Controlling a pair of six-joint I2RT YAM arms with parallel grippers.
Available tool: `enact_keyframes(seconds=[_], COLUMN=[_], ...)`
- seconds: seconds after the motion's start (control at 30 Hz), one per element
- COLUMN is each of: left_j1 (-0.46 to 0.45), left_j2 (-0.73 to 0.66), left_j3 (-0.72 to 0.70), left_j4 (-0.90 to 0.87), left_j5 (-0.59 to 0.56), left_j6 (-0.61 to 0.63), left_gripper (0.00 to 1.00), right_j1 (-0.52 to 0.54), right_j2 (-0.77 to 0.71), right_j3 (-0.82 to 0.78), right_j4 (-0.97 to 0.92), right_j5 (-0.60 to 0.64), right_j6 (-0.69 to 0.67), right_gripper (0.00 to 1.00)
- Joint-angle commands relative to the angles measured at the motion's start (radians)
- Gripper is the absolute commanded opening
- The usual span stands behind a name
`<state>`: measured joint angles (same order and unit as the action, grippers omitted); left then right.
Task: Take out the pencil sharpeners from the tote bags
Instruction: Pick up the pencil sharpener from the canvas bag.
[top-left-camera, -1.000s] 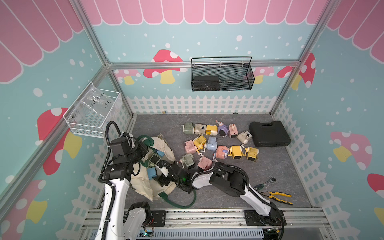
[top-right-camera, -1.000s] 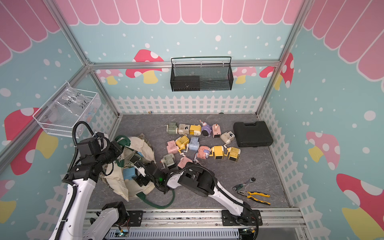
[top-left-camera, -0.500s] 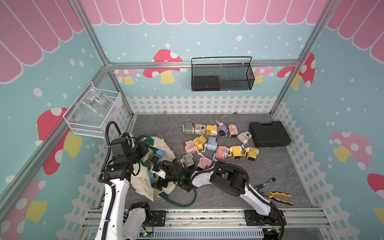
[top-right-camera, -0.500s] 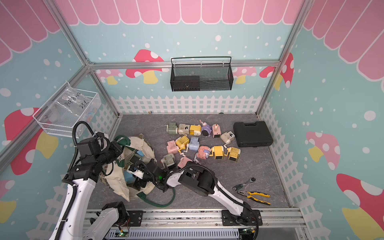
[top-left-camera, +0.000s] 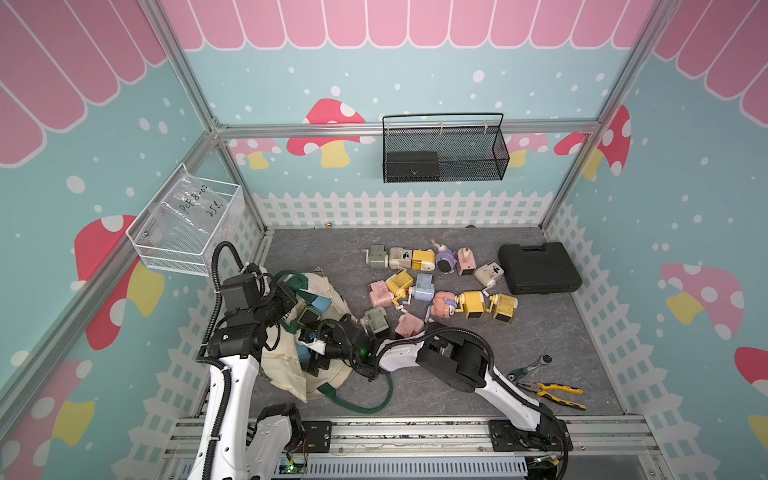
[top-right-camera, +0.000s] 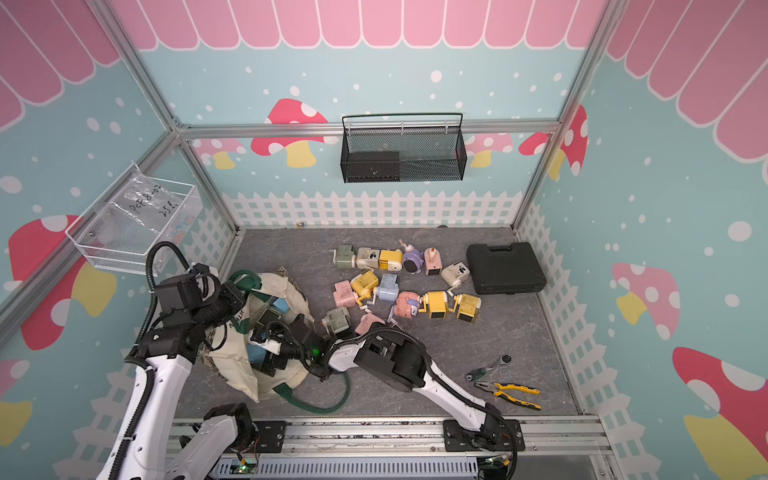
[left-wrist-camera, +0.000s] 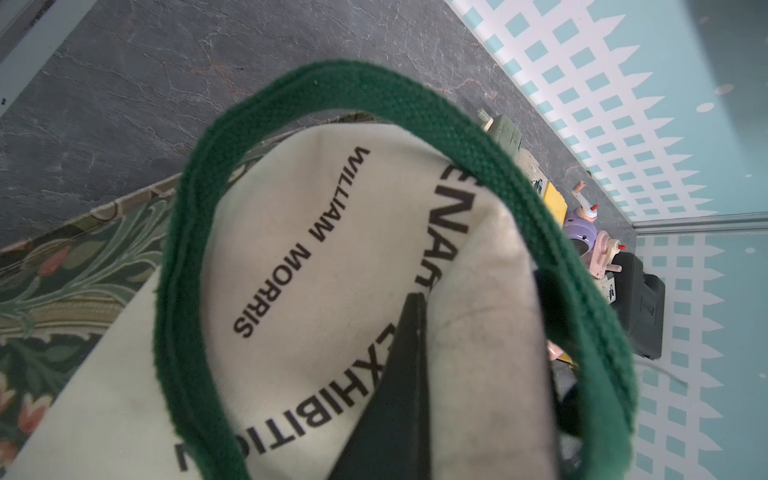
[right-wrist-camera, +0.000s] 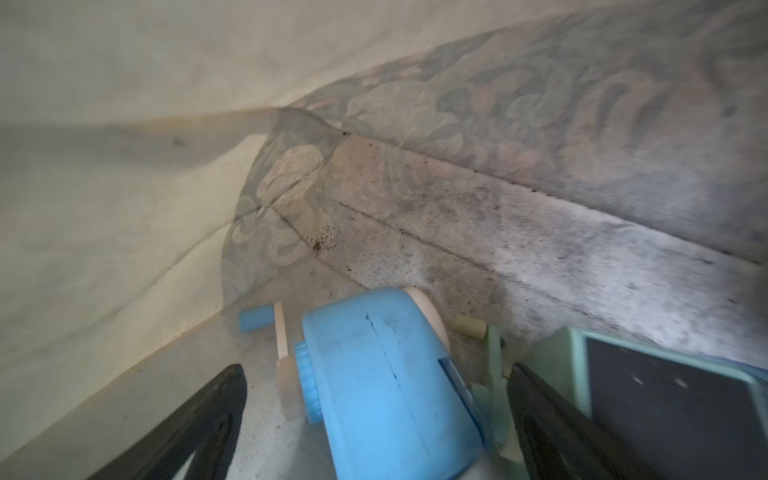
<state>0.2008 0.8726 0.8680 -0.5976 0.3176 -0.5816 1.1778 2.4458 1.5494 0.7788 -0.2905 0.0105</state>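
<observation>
The cream tote bag lies at the near left with its mouth held up. My left gripper is shut on its canvas rim, inside the green handle. My right gripper reaches inside the bag and stands open. Its fingers straddle a blue pencil sharpener without touching it. A mint sharpener lies beside one finger. More sharpeners show in the bag's mouth. Several pastel sharpeners lie on the grey floor.
A flat black case sits at the right. Yellow-handled pliers and a ratchet wrench lie near the front right. A black mesh basket hangs on the back wall, a white wire basket on the left. The bag's other handle loops over the floor.
My right gripper has pushed further left into the bag and its jaws have spread wider. The left arm and the bag's rim have stayed in place.
</observation>
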Motion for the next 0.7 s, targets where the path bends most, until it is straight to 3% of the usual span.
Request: enact_keyframes(seconds=[0.0,0.2,0.53,0.67], left_j1=[0.002,0.001,0.001,0.002], left_j2=[0.006,0.009,0.007,0.001], left_j3=[0.003,0.003,-0.003,-0.007], left_j4=[-0.021,-0.02,-0.021,-0.021], left_j5=[0.008,0.009,0.009,0.004], left_j6=[0.016,0.017,0.016,0.019], left_gripper=[0.0,0.0,0.0,0.0], right_j1=[-0.006,-0.006,-0.005,-0.006], right_j2=[0.058,0.094,0.07,0.054], right_j3=[0.063,0.088,0.079,0.059], right_j4=[-0.063,-0.084,-0.098,-0.098], right_j5=[-0.094,-0.121,-0.153,-0.148], right_j6=[-0.035,-0.03,-0.025,-0.018], right_gripper=[0.99,0.93,0.71,0.68])
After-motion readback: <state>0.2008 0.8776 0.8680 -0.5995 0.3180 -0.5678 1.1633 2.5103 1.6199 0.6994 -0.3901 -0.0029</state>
